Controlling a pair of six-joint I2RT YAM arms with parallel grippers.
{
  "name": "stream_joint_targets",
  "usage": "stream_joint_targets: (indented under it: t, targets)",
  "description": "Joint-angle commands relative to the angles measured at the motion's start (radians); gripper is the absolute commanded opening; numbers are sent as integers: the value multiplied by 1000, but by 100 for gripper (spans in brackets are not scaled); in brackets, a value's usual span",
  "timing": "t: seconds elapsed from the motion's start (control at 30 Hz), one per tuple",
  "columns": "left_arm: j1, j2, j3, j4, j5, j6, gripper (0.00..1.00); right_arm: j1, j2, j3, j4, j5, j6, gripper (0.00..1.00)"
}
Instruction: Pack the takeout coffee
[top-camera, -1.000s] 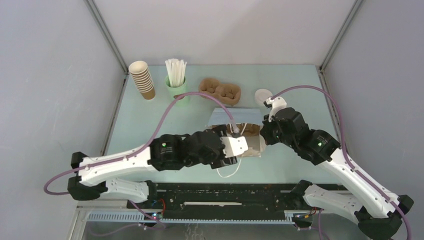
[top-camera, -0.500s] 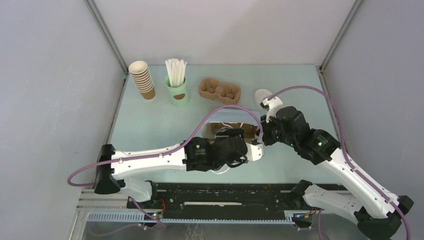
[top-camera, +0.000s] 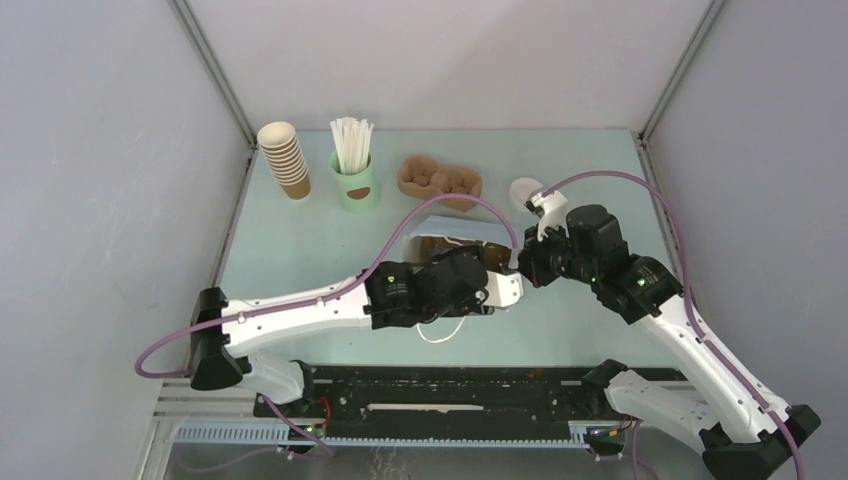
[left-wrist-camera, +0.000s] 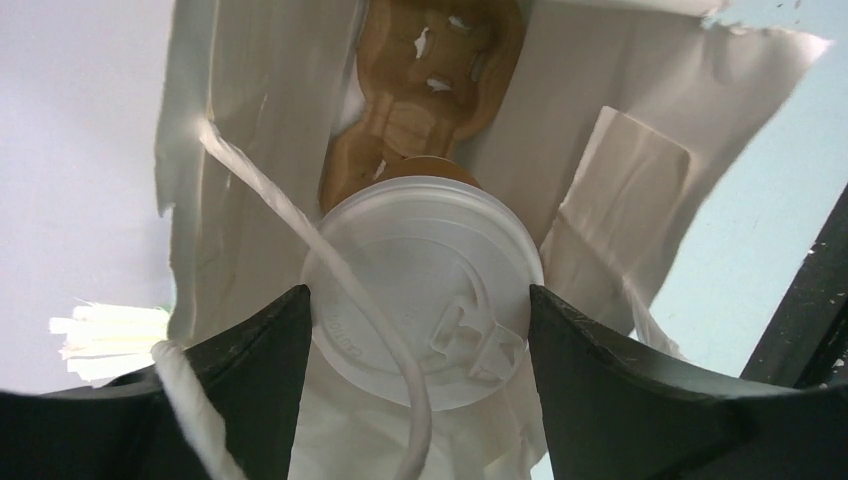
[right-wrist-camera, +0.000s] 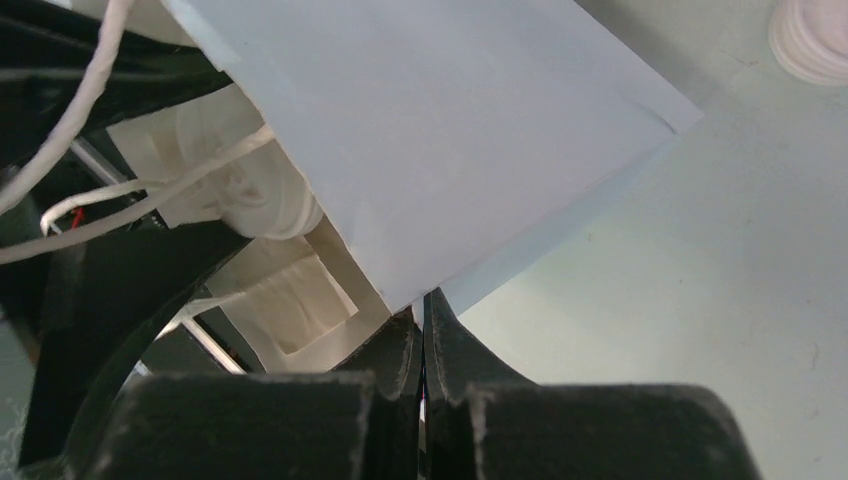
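L gripper (left-wrist-camera: 418, 300) has its fingers (left-wrist-camera: 250, 350) set wide around the takeout coffee (left-wrist-camera: 425, 290), one on each side of the white lid and touching its rim, so the cup is gripped. The lid faces the wrist cam, w/ a bit of brown cup showing behind it. The coffee is at the open mouth of the paper bag (top-camera: 455, 228), mid surface, between the two arms. A pulp carrier (left-wrist-camera: 420, 90) lies deeper inside the bag, just beyond the cup; can't tell if the cup sits in a slot. The bag's white string handle (left-wrist-camera: 290, 215) drapes across the lid.

R gripper (right-wrist-camera: 422, 315) has its fingers pressed together on the bag's right edge, pinching the paper.

Far side of the surface (top-camera: 300, 240), left to right: stack of brown cups (top-camera: 284, 158), mint cup of straws (top-camera: 354, 180), second pulp carrier (top-camera: 440, 182), white lids (top-camera: 525, 190).
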Motion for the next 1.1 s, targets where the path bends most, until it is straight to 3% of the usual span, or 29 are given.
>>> stream_joint_targets:
  t: [0.0, 0.47, 0.83, 1.07]
  targets:
    - [34, -50, -49, 14, 36, 8, 50, -15, -18, -14, 67, -120, -40, 0]
    - [103, -306, -175, 58, 190, -55, 50, -15, -24, -18, 82, -151, -41, 0]
    - [105, -278, -242, 83, 230, -13, 50, -15, -38, -18, 96, -159, -44, 0]
    - [107, -184, -196, 109, 192, 35, 51, -15, -27, -17, 114, -198, -55, 0]
